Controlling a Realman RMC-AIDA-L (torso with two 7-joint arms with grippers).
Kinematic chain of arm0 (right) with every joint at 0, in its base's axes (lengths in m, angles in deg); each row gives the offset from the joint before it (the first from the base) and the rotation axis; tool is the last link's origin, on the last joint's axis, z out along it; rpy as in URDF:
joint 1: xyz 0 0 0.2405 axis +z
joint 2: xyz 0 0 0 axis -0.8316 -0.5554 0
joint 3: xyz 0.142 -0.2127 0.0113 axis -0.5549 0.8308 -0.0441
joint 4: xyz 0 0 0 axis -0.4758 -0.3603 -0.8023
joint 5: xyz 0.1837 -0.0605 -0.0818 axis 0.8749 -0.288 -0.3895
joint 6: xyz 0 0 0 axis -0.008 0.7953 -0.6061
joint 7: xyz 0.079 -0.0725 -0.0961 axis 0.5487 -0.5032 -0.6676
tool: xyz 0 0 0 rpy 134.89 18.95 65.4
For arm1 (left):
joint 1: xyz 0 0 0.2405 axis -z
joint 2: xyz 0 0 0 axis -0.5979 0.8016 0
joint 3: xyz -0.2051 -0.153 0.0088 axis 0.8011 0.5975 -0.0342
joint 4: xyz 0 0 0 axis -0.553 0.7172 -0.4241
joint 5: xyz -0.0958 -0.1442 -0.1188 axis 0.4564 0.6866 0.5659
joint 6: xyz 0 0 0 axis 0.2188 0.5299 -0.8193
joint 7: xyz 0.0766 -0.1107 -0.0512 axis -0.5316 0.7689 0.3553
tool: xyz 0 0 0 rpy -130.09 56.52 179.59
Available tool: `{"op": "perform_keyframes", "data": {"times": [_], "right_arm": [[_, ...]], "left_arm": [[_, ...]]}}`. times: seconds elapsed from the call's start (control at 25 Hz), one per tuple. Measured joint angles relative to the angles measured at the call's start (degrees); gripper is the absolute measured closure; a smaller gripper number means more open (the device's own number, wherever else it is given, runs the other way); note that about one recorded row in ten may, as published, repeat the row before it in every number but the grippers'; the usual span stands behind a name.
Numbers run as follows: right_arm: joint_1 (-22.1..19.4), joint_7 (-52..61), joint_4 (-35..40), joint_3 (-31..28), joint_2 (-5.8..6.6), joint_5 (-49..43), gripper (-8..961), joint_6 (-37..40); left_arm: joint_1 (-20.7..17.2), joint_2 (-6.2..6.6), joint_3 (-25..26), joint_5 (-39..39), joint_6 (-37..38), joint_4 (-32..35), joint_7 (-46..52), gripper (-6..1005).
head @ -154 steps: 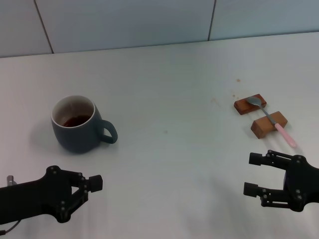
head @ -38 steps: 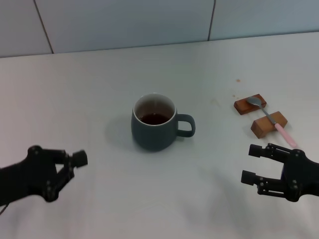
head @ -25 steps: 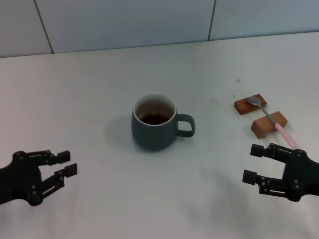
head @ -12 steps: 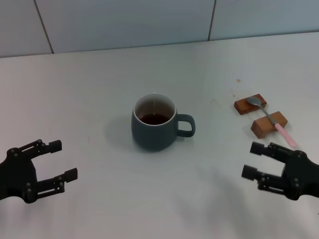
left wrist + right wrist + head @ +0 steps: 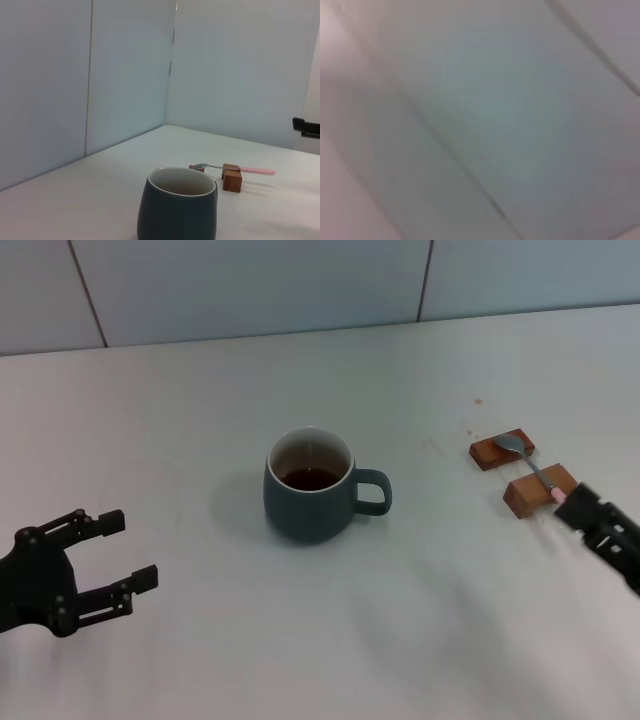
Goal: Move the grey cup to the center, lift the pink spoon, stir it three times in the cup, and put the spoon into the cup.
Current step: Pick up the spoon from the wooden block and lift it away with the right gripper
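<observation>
The grey cup point(image 5: 308, 495) stands upright at the table's middle, handle pointing right, with dark liquid inside. It also shows close in the left wrist view point(image 5: 179, 206). The pink spoon point(image 5: 531, 467) lies across two brown wooden blocks point(image 5: 501, 450) at the right, with its silver bowl on the far block. Only a bit of its pink handle shows. In the left wrist view the spoon point(image 5: 235, 169) lies level on the blocks. My right gripper point(image 5: 587, 517) is tilted high over the table, hiding the handle's end. My left gripper point(image 5: 132, 550) is open and empty at the front left, well apart from the cup.
The nearer wooden block point(image 5: 537, 490) shows right by my right gripper in the head view. A tiled wall point(image 5: 300, 285) runs along the table's back edge. The right wrist view shows only a blurred pale surface.
The cup went from the left to the middle and my left gripper drew back and opened. In the last half second my right gripper swung up and to the right.
</observation>
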Motion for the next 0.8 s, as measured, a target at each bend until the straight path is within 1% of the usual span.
{"op": "perform_keyframes", "data": {"times": [0.08,0.12,0.16,0.24,0.28,0.32,0.36,0.52,0.56,0.68,0.72,0.8], "right_arm": [[-0.46,2.94,-1.16,-1.76,0.00,0.01,136,0.57],[-0.57,6.75,-1.89,-2.46,-0.02,0.01,136,1.11],[-0.57,6.75,-1.89,-2.46,-0.02,0.01,136,1.11],[-0.36,11.47,-2.39,-2.84,-0.03,0.03,136,1.27],[-0.23,14.26,-2.66,-3.13,-0.04,0.06,136,1.13],[-0.05,20.05,-3.00,-4.20,-0.08,0.10,136,-0.38],[-0.05,20.05,-3.00,-4.20,-0.08,0.10,136,-0.38],[-0.68,31.94,-4.00,-6.69,-0.19,0.12,135,-5.76],[-0.68,31.94,-4.00,-6.69,-0.19,0.12,135,-5.76],[-1.45,36.37,-4.17,-7.44,-0.21,0.12,135,-6.21],[-2.19,39.46,-4.28,-8.30,-0.23,0.12,135,-6.36],[-2.67,41.23,-4.34,-8.90,-0.25,0.12,135,-6.53]], "left_arm": [[0.04,-0.07,0.01,0.02,0.00,0.00,0.00,185],[0.07,-0.10,0.11,0.03,0.00,0.01,-0.03,185],[0.07,-0.10,0.11,0.03,0.00,0.01,-0.03,185],[0.07,-0.10,0.11,0.03,0.00,0.01,-0.03,185],[0.16,-0.31,1.18,0.05,0.48,0.02,-0.09,185],[0.18,-0.30,1.46,0.06,0.84,0.02,-0.09,185],[0.18,-0.30,1.46,0.06,0.84,0.02,-0.09,185],[0.18,-0.32,2.21,0.10,1.48,0.02,-0.27,185],[0.18,-0.32,2.21,0.10,1.48,0.02,-0.27,185],[0.18,-0.34,2.43,0.11,1.93,0.05,-0.30,185],[0.18,-0.34,2.71,0.11,2.12,0.08,-0.30,185],[0.17,-0.33,2.88,0.12,2.25,0.10,-0.30,185]]}}
